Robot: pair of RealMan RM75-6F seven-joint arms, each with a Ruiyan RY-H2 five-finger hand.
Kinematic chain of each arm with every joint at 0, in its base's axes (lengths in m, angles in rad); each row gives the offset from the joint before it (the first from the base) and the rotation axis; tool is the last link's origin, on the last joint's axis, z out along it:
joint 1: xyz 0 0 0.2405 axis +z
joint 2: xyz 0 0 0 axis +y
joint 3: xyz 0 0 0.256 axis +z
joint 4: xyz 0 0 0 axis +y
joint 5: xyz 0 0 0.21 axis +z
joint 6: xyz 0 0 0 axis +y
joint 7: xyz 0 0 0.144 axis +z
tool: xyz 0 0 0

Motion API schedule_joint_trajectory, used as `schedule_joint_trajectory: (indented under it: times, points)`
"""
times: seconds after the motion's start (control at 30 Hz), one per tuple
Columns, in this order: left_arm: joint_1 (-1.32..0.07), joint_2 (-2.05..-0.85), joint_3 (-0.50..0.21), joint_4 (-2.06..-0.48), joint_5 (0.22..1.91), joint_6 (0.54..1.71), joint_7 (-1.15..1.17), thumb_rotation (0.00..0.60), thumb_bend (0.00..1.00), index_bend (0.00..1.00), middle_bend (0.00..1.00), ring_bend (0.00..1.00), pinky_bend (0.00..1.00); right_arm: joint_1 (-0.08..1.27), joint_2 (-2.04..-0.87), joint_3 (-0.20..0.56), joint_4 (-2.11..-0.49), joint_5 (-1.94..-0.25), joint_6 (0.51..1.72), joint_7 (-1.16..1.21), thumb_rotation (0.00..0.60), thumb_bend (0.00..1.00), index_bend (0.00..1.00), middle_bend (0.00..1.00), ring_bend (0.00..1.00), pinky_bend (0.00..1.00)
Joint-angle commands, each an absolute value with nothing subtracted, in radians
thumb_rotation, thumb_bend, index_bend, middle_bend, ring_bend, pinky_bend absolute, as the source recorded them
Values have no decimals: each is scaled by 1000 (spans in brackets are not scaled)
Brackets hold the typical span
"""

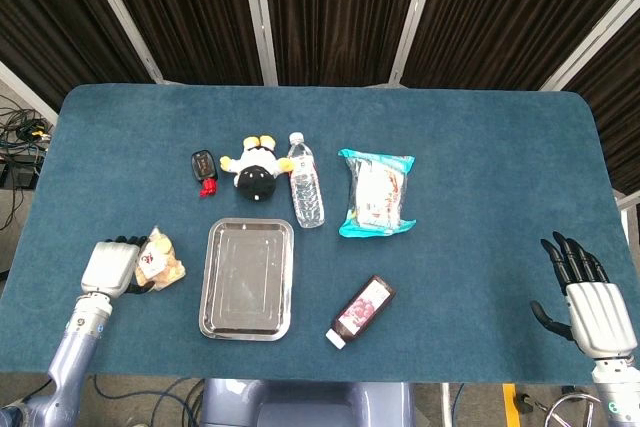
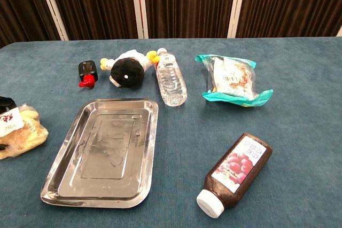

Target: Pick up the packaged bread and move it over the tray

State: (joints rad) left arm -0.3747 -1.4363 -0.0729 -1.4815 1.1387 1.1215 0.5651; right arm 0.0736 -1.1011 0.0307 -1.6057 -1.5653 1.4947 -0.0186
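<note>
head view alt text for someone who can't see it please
The left robot hand touches the packaged bread left of a steel tray on a blue table. Beyond lie a plush toy, water bottle and snack bag.

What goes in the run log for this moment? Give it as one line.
phase: grasping | left hand: touching bread, grasp unclear | right hand: open, idle | tray: empty
</note>
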Motion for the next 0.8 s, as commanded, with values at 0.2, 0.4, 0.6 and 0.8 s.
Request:
schedule_joint_trajectory:
  times: [0.2,0.4,0.6,0.8]
  points:
    - [-343,-1254,-48,-1703,1302,1251,527,600,322,682,703,623,701,71,-1102,32,-1606,-1569,1502,-19,600,302,0,0,0,137]
    - [-358,-1194,-68,-1837,1446,1304,431,600,308,652,683,608,693,71,-1103,33,-1612,-1572,1504,-25,600,302,0,0,0,137]
    - [-412,-1272,-84,-1872,1398,1232,533,600,302,622,654,594,687,74,-1103,34,-1612,-1571,1501,-21,600,302,0,0,0,137]
    - [-466,-1396,-83,-1839,1305,1156,669,600,256,539,517,494,628,73,-1099,38,-1607,-1565,1502,-2,600,302,0,0,0,136]
